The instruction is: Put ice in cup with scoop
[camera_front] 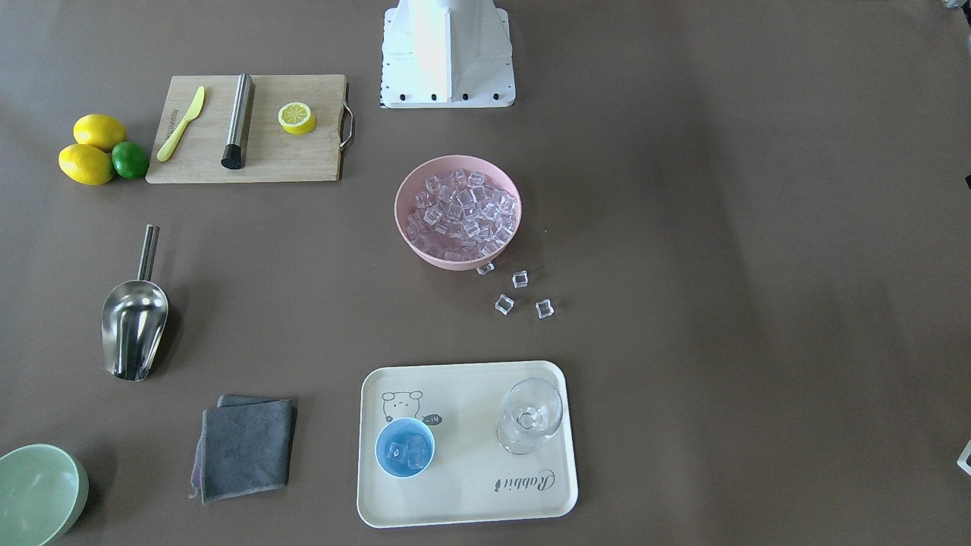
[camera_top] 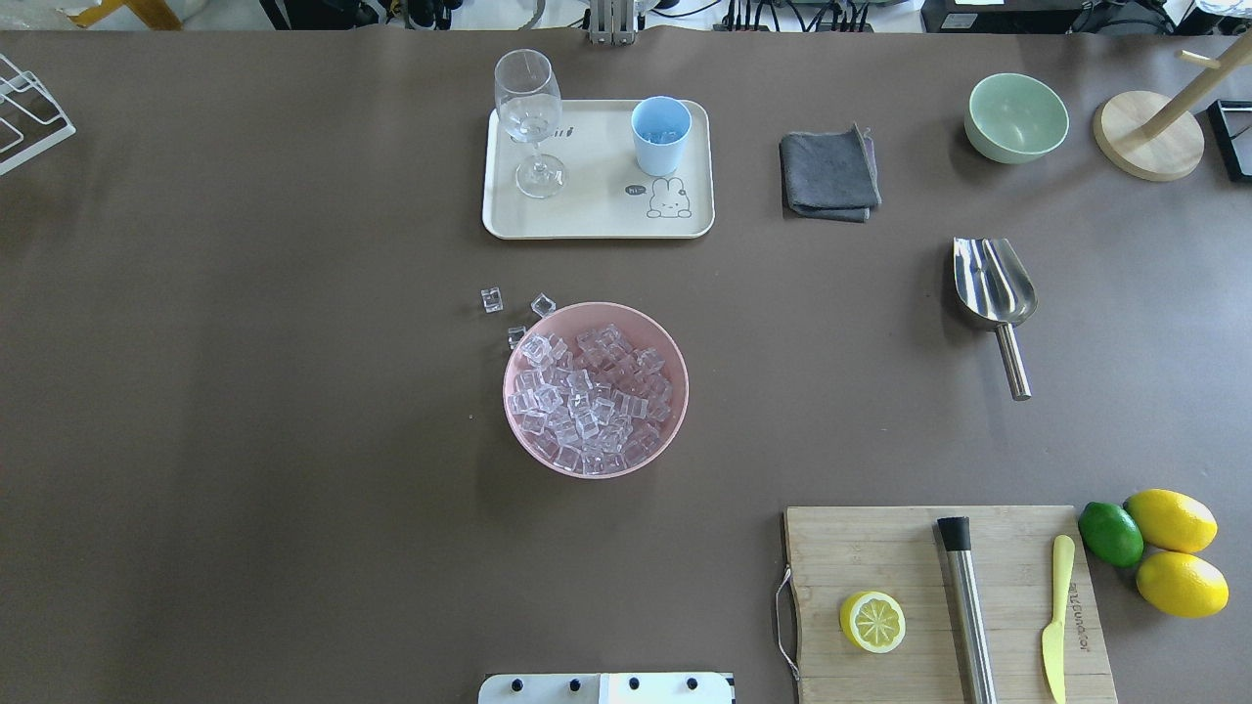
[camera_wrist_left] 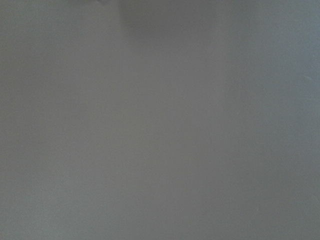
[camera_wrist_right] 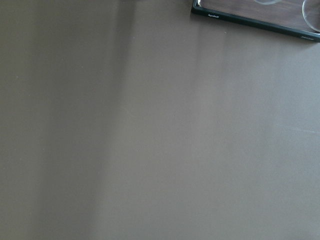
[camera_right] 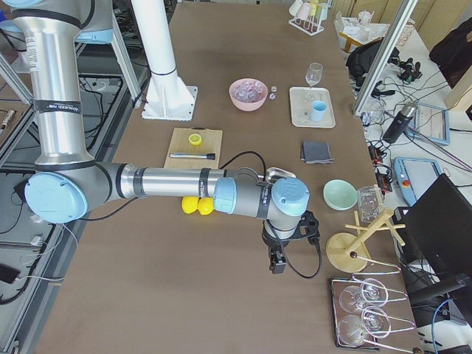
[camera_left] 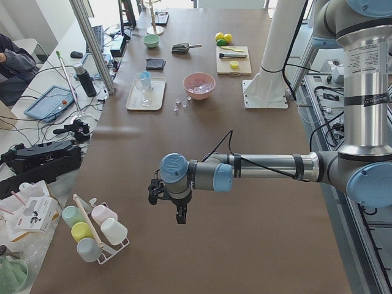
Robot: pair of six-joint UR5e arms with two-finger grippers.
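Wide view first: the broad brown surface, and dead centre on it our landmark, the round pink plastic bowl, heaped with small clear glassy cubes of ice.

Both arms are parked far out from that bowl. The left end effector hangs fingers-down over bare surface, well off to the bowl's left. The right end effector hangs the same way, well off to the bowl's right. From these side angles I cannot tell how far either one is open, and neither has anything visible in its grip.

Beyond the bowl, on the far side from the robot, lies the cream rectangular tray. Well out to the bowl's right lies the shiny stainless-steel scoop, flat on the surface, trough up, tubular handle pointing back toward the robot.

The small light-blue handleless cup stands upright on that tray, straight beyond the bowl, with a few cubes inside.

And four loose cubes lie spilled by the bowl's far-left rim, one right against its wall.
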